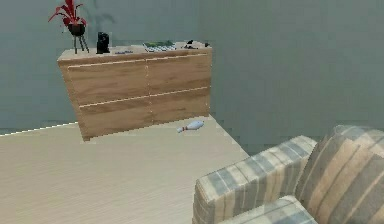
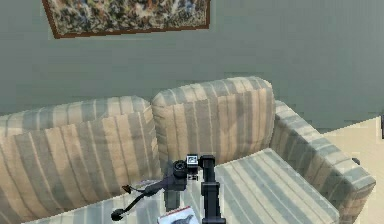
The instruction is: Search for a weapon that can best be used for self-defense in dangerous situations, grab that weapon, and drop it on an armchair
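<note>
Warm wood, plaid and stripes against grey-blue walls!

The dresser [image 1: 140, 90] comes up mid-brown wood, a red-leaved plant [image 1: 70, 14] in a black pot [image 1: 77, 29], the wall [image 1: 290, 60] muted grey-blue, the floor [image 1: 100, 170] pale beige. The armchair [image 1: 300, 180] is beige-and-grey plaid. Now the sofa [image 2: 215, 115], beige with grey stripes, the gripper [image 2: 122, 200] dark, and a picture [image 2: 125, 14], mottled multicolour in a brown frame.

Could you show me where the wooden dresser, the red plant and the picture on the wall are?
wooden dresser [image 1: 135, 90]: forward view, middle of its drawer fronts.
red plant [image 1: 68, 13]: forward view, on its red leaves.
picture on the wall [image 2: 125, 15]: arm side view, middle of its patterned surface.
</note>
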### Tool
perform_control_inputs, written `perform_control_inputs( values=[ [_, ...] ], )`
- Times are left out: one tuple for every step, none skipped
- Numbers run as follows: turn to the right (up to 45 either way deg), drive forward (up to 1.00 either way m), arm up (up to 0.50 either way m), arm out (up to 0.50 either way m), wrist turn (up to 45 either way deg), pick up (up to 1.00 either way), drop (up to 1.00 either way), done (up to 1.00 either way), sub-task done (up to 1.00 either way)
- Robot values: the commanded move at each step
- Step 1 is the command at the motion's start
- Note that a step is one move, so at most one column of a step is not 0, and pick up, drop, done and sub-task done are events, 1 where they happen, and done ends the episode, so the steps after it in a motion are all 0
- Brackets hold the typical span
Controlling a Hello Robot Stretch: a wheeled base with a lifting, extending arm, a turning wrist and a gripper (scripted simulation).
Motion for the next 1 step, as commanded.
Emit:
perform_control_inputs(
  values=[
    [0.0,0.0,0.0,0.0,45.0,0.0,0.0,0.0,0.0]
  ],
)
